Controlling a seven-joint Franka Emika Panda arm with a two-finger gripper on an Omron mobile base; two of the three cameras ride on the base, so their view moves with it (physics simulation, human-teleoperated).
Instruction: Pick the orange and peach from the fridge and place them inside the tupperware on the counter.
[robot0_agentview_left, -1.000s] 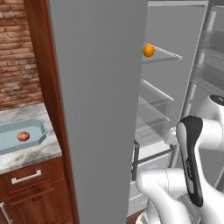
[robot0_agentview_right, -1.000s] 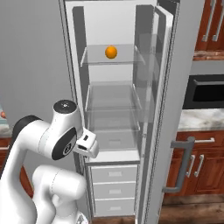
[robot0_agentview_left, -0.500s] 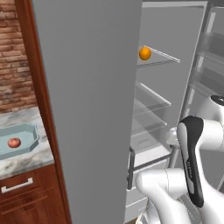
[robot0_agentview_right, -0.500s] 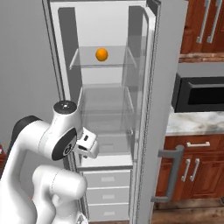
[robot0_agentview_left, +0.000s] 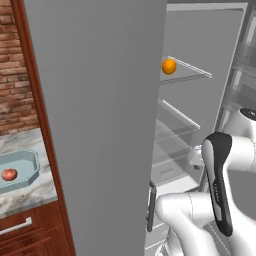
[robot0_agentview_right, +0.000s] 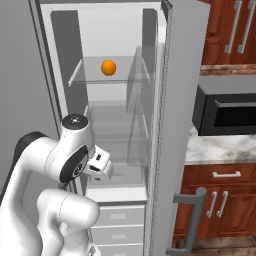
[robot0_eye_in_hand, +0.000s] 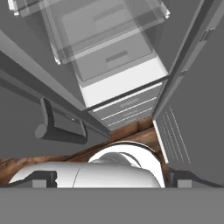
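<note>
Open fridge (robot0_agentview_right: 125, 65), orange inside, peach already in the tupperware.
A brown wooden panel borders the counter's (robot0_agentview_left: 25, 200) right end. Tupperware (robot0_agentview_left: 25, 160) is cropped at nine o'clock, holding the reddish peach (robot0_agentview_left: 8, 174). Smooth orange (robot0_agentview_right: 108, 67) sits on the upper glass shelf. Finger spread of the gripper (robot0_eye_in_hand: 109, 181) is wide.

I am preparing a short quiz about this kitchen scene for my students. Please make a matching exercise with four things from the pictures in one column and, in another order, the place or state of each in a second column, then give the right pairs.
Things:
1. orange
2. peach
3. tupperware
4. fridge

Places or states:
A. lies inside the pale blue-grey tray
B. stands open, its door swung wide
C. sits on an upper glass shelf
D. rests on the marble counter

Right pairs: 1-C, 2-A, 3-D, 4-B
</note>
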